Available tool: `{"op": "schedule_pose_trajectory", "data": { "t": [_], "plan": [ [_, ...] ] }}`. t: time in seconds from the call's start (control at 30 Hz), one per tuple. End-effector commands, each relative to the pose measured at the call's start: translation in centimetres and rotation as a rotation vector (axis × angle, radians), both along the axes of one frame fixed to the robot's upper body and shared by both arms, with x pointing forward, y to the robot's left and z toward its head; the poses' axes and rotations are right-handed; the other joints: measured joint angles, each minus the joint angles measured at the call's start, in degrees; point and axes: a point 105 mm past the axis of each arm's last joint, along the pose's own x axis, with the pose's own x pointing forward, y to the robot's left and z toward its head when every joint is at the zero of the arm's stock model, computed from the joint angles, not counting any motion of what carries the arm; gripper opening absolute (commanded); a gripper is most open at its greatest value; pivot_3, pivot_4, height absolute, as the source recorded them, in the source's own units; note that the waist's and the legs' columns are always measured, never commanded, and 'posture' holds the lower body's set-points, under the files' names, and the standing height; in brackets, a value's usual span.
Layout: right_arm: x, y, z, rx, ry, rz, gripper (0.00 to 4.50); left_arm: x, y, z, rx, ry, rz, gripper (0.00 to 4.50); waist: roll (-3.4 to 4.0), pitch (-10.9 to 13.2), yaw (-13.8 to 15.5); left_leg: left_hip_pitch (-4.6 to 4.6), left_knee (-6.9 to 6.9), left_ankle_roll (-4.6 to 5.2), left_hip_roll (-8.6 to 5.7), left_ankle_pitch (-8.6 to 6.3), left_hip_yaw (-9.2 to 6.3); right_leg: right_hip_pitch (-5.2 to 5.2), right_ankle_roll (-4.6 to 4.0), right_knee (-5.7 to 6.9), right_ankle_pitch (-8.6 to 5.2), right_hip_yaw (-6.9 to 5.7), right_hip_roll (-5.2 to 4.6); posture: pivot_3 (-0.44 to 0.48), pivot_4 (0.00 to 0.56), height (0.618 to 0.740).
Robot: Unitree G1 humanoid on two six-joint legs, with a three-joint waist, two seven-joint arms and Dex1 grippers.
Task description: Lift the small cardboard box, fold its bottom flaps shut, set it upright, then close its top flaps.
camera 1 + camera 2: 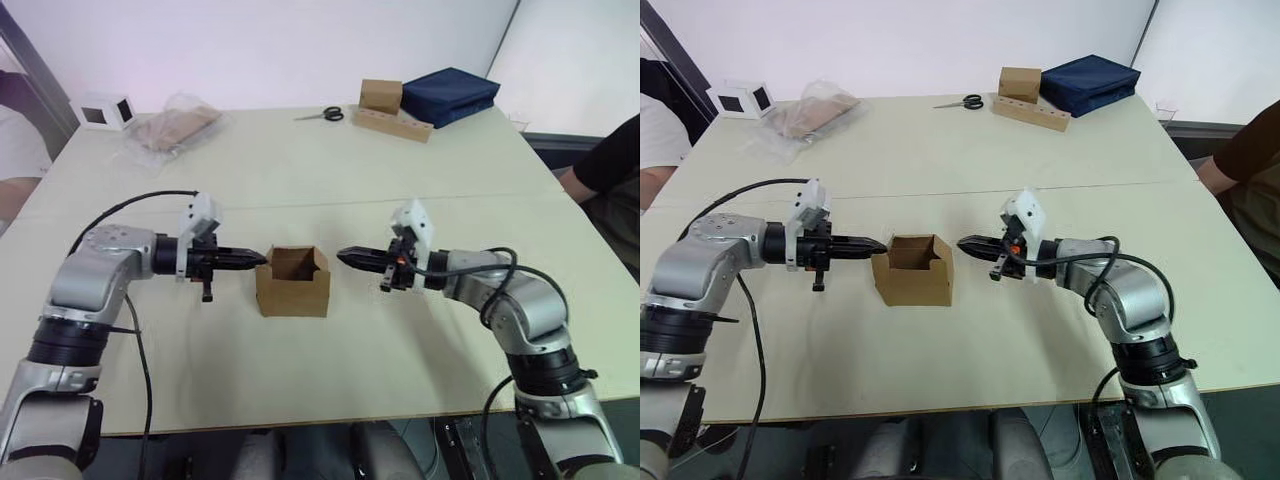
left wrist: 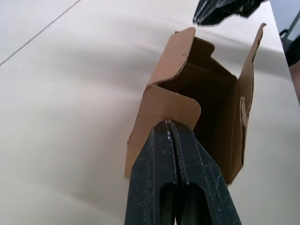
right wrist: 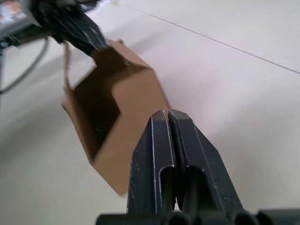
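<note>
The small cardboard box (image 1: pixel 292 285) stands upright on the table's near middle, its mouth open upward. Its top flaps (image 2: pixel 174 101) stick up, unfolded. My left gripper (image 1: pixel 262 258) is shut and empty, reaching in level from the left, with its tip right at the box's upper left edge by a short side flap. From the right, my right gripper (image 1: pixel 342 256) points at the box, also shut and empty, with a small gap between its tip and the box's right wall. In the right wrist view the box (image 3: pixel 112 122) lies just beyond my shut fingers (image 3: pixel 159 154).
Along the far edge lie a white cube (image 1: pixel 103 111), a plastic bag of cardboard (image 1: pixel 175 125), scissors (image 1: pixel 325 114), a blockier brown box on a slab (image 1: pixel 390 108) and a navy bag (image 1: pixel 450 92). A person's arm (image 1: pixel 610 165) rests at the right edge.
</note>
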Motion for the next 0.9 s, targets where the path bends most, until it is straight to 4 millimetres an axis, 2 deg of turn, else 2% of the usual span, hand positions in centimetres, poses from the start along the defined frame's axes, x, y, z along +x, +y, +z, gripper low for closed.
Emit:
{"op": "schedule_pose_trajectory", "data": {
  "t": [0.03,0.17,0.3,0.53,0.63,0.9],
  "plan": [
    [-0.3,1.4,-0.1,-0.009,-0.024,0.060,0.04,-0.2,-0.6,0.0,0.016,-0.034,-0.023,0.00,0.00,0.00,0.01,0.00,0.00,0.00,-0.01,0.00,0.00,0.00,0.00,0.00,0.00,0.00,-0.02,0.000,0.150,0.740],
    [-0.3,2.1,-1.4,-0.044,-0.013,0.082,0.04,-0.2,-0.9,-0.8,0.040,-0.032,-0.025,0.00,0.00,0.00,-0.07,-0.01,0.00,0.00,-0.02,0.00,0.00,-0.02,0.00,0.00,0.00,0.00,-0.02,0.000,0.150,0.740],
    [-0.1,1.9,-3.1,-0.107,-0.003,0.076,0.04,0.1,-0.9,-2.0,0.079,-0.042,-0.007,0.00,0.00,-0.02,-0.10,0.00,0.00,0.00,-0.02,0.00,0.00,0.00,0.00,0.00,0.00,0.00,-0.02,0.000,0.150,0.740],
    [0.1,1.6,-3.4,-0.121,-0.010,0.056,0.04,0.0,-1.0,-1.9,0.076,-0.048,-0.009,0.00,0.00,-0.04,-0.21,0.05,0.01,0.00,-0.02,0.00,-0.01,0.05,0.00,0.02,0.00,0.00,-0.01,0.000,0.150,0.740],
    [0.1,1.6,-3.0,-0.115,-0.020,0.053,0.04,0.1,-1.0,-1.6,0.069,-0.052,-0.008,0.00,0.00,-0.05,-0.22,0.06,0.01,0.00,-0.01,0.00,-0.01,0.05,0.00,0.02,0.00,0.00,-0.01,0.000,0.150,0.740],
    [0.3,1.3,0.3,-0.033,-0.084,0.021,0.04,-0.3,-1.3,-0.3,0.029,-0.060,-0.022,0.00,0.00,-0.04,-0.19,0.05,0.01,0.00,-0.02,0.00,-0.01,0.05,0.00,0.02,0.00,0.00,-0.02,0.000,0.150,0.740]
  ]
}}
